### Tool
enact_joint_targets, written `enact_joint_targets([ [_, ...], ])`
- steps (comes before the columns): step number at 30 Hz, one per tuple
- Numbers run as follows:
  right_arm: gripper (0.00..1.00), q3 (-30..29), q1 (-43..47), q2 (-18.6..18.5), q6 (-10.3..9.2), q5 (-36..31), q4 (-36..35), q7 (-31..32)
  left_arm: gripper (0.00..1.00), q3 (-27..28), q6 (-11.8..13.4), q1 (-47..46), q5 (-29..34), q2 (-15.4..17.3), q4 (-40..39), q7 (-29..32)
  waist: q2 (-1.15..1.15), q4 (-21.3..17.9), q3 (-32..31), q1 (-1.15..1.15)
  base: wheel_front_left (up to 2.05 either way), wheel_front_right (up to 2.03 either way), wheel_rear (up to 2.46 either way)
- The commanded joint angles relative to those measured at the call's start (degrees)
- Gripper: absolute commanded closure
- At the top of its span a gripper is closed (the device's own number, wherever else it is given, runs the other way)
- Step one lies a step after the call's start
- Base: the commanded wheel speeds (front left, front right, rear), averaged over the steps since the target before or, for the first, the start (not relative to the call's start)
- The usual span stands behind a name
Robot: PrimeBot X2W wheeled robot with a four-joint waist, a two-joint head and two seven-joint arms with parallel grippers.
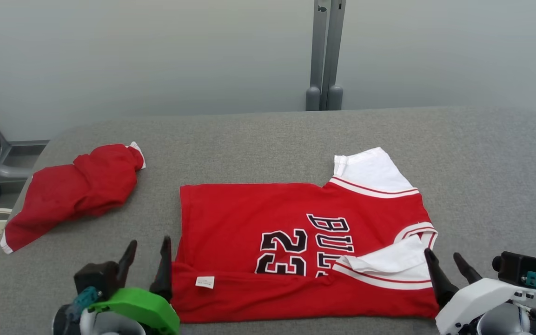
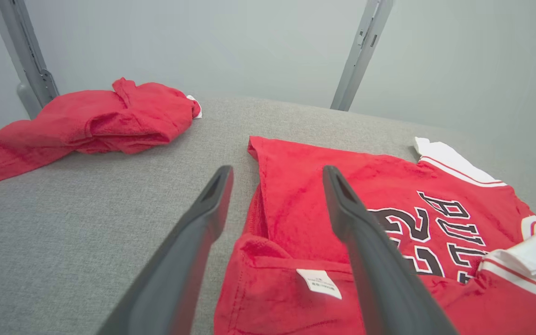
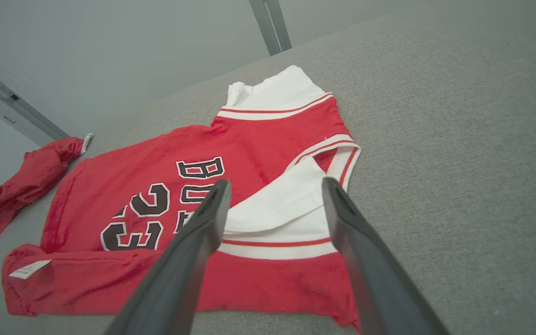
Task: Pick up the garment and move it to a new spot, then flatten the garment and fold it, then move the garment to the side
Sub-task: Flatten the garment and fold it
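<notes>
The jersey [image 1: 268, 223] is lying flat at the worktop's [image 1: 481, 163] middle, its 6 o'clock edge folded over the numbers; the left gripper [image 1: 149, 240] is hovering at its 7 o'clock corner, jaws spread wide and empty; the right gripper [image 1: 441, 252] is hovering at 5 o'clock, jaws likewise apart, gripping nothing; a bundled red cloth [image 1: 77, 190] is resting at 9 o'clock.

Garment [image 1: 244, 223]: knitted red cloth, matt. Worktop [image 1: 481, 163]: covered in rough grey fabric. Fingers [image 2: 188, 251]: moulded in dark matt plastic.
</notes>
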Motion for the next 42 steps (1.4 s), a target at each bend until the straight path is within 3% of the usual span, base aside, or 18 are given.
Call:
enact_joint_targets([
  [1,0.00,-0.1,-0.6,-0.2,0.00,0.2,0.4,-1.5,0.00,1.6,0.5,0.9,1.6,-0.2,-1.0,-0.5,0.00,0.5,-0.6,0.00,0.00,0.00,0.00],
  [5,0.00,0.3,-1.4,-0.2,0.00,-0.1,2.2,-8.0,0.00,10.6,1.1,5.1,7.4,-3.9,-6.4,-0.4,0.00,1.4,-1.6,0.00,0.00,0.00,0.00],
  [8,0.00,0.5,-2.3,-0.2,0.00,-0.6,3.5,-11.7,0.00,16.7,-0.4,7.9,11.1,-6.7,-9.4,-0.4,0.00,1.9,-2.1,0.00,0.00,0.00,0.00],
  [12,0.00,2.1,-3.3,-0.2,0.00,-2.7,5.1,-14.2,0.00,20.8,-3.5,11.3,16.1,-8.9,-11.2,-0.4,0.00,2.2,-2.5,0.00,0.00,0.00,0.00],
  [16,0.00,3.6,-3.9,-0.2,0.00,-6.0,5.6,-16.5,0.00,20.9,-7.5,13.9,20.6,-8.5,-10.9,-0.4,0.00,2.0,-3.0,0.00,0.00,0.00,0.00],
  [19,0.00,4.2,-3.7,-0.2,0.00,-9.3,5.4,-18.0,0.00,20.7,-9.1,15.4,22.6,-7.9,-9.2,-0.4,0.00,1.7,-3.4,0.00,0.00,0.00,0.00],
  [33,0.00,3.4,0.3,-0.2,0.00,-17.2,4.2,-19.0,0.00,19.7,-10.0,16.5,25.9,-7.3,-4.6,-0.4,0.00,0.0,-4.4,0.00,0.00,0.00,0.00],
  [42,0.00,2.7,0.6,-0.2,0.00,-16.5,3.0,-18.7,0.00,19.4,-10.5,15.5,25.4,-7.4,-3.9,-0.3,0.00,-0.5,-3.9,0.00,0.00,0.00,0.00],
])
